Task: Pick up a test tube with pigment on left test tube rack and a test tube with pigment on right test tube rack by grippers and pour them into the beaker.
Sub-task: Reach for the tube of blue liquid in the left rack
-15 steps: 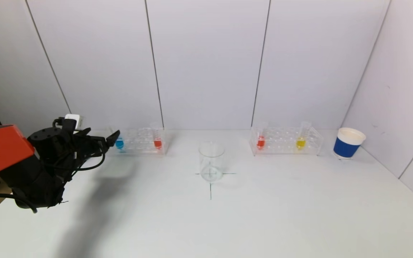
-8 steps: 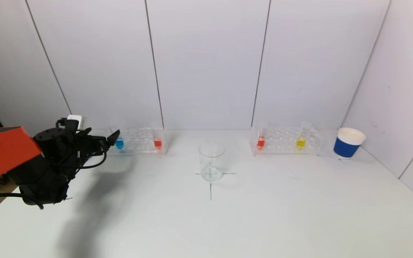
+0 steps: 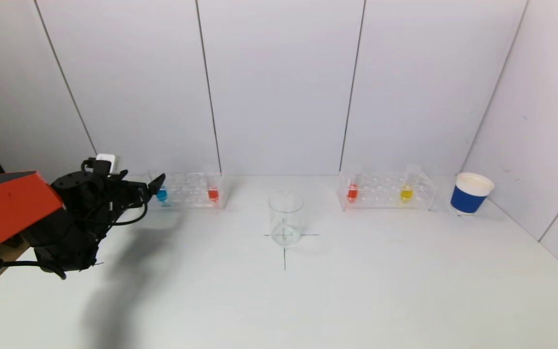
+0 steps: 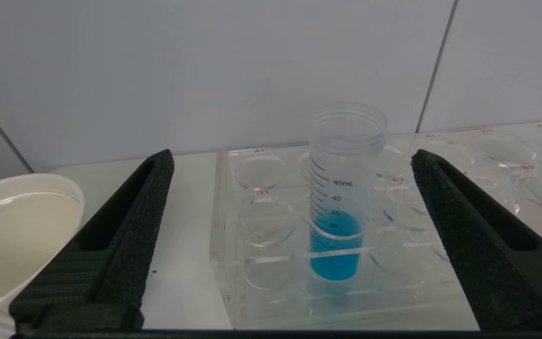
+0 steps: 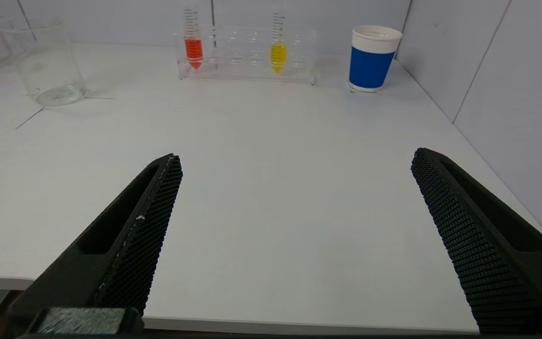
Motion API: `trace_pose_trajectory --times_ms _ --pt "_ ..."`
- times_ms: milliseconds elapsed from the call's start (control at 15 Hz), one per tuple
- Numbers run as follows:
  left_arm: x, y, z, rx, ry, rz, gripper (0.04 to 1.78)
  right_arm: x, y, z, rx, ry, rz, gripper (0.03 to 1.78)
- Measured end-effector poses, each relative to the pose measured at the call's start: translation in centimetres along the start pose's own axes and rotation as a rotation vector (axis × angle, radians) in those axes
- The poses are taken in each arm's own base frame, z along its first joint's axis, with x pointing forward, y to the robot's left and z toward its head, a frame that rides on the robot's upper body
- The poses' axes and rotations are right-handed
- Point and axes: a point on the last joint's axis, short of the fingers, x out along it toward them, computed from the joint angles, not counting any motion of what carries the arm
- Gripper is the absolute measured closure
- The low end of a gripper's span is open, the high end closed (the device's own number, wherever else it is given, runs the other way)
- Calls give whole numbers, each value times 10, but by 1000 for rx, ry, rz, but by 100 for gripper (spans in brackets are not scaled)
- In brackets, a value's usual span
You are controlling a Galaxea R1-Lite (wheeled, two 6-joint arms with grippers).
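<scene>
Left end effector [image 4: 290,162] wide open, empty, facing blue test tube [image 4: 339,202] upright in left rack [image 4: 233,226]; smooth, light, likely slippery plastic; grip mid-barrel above liquid.

White table [image 3: 356,291]: racks, beaker [image 3: 286,218], cup [image 3: 471,193]

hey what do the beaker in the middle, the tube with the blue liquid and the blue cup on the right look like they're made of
Round clear beaker: glass or clear plastic, glossy; the table's cross mark shows through it.
Clear graduated tube holding blue liquid: probably plastic, slightly frosted, with printed scale and threaded rim.
Blue cup with white rim: likely paper, matte, with a rolled white lip.
</scene>
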Motion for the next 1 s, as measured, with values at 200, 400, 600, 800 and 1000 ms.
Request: trace_pose_trajectory --times_ms 200,400,600,800,1000 --pt "5 0 0 5 -7 0 6 0 0 0 0 0 0 4" --pt "6 0 -2 4 -4 -1 6 0 0 0 0 0 0 4" --pt "8 -1 -3 6 -6 -4 6 0 0 0 0 0 0 4" --pt "9 -1 -4 6 -9 -4 6 0 0 0 0 0 0 4" --pt "12 -5 -6 15 -9 -12 6 0 0 0 0 0 0 4"
